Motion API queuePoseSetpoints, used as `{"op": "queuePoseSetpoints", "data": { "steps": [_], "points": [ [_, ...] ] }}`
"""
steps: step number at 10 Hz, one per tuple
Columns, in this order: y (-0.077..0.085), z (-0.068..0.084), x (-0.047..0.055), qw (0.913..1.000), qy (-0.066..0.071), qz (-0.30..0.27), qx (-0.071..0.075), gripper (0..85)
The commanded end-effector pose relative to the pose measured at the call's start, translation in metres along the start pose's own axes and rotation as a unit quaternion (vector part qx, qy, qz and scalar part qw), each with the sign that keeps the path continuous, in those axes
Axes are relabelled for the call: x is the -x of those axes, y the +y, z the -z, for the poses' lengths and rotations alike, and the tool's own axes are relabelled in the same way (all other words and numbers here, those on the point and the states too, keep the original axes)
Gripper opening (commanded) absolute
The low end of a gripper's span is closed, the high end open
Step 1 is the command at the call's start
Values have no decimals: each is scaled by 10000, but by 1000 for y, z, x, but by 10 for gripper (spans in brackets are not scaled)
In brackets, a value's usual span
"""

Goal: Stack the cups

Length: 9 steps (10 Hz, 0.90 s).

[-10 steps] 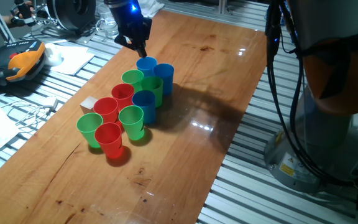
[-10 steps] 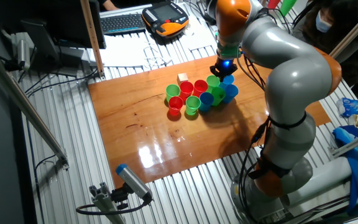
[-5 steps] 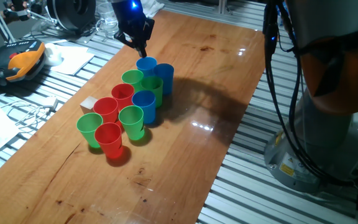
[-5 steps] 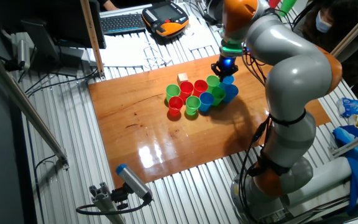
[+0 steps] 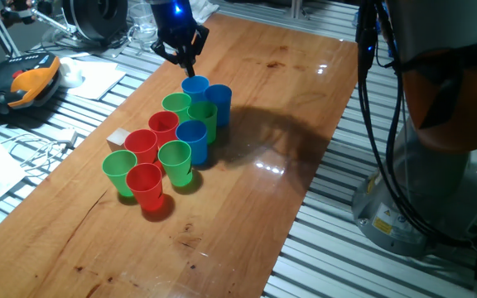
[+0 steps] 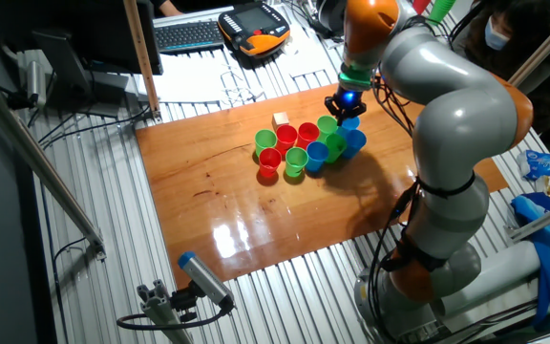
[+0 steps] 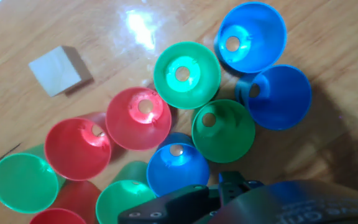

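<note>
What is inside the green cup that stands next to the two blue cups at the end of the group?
In the hand view, the green cup looks empty: only its bare bottom shows, with a bright light spot. No other cup sits inside. What is under it cannot be seen.

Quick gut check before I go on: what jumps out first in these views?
A tight cluster of upright red, green and blue cups fills the middle of the wooden table, none visibly nested yet. The gripper hangs well above the cups, holding nothing. A small pale wooden cube sits alone beside the cups.
</note>
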State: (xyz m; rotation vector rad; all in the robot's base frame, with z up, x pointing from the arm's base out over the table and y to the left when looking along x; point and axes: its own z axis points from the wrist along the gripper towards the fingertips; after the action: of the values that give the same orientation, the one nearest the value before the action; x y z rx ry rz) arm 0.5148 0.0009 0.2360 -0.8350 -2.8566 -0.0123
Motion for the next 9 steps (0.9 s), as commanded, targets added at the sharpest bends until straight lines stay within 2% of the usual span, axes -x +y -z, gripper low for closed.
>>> {"op": "queuePoseSetpoints", "data": {
  "steps": [1, 4, 5, 6, 7, 8, 9],
  "points": [
    [0, 0, 0, 9999, 73, 99, 116, 0],
    [0, 0, 0, 9975, 425, 270, 492, 0],
    [0, 0, 0, 9987, 273, 363, 215, 0],
    [0, 0, 0, 9989, 327, -101, 309, 0],
    [0, 0, 0, 9956, 228, -858, 303, 0],
    [0, 0, 0, 9920, 109, -1245, 177, 0],
    [0, 0, 0, 9869, 141, -1598, 179, 0]
  ]
}}
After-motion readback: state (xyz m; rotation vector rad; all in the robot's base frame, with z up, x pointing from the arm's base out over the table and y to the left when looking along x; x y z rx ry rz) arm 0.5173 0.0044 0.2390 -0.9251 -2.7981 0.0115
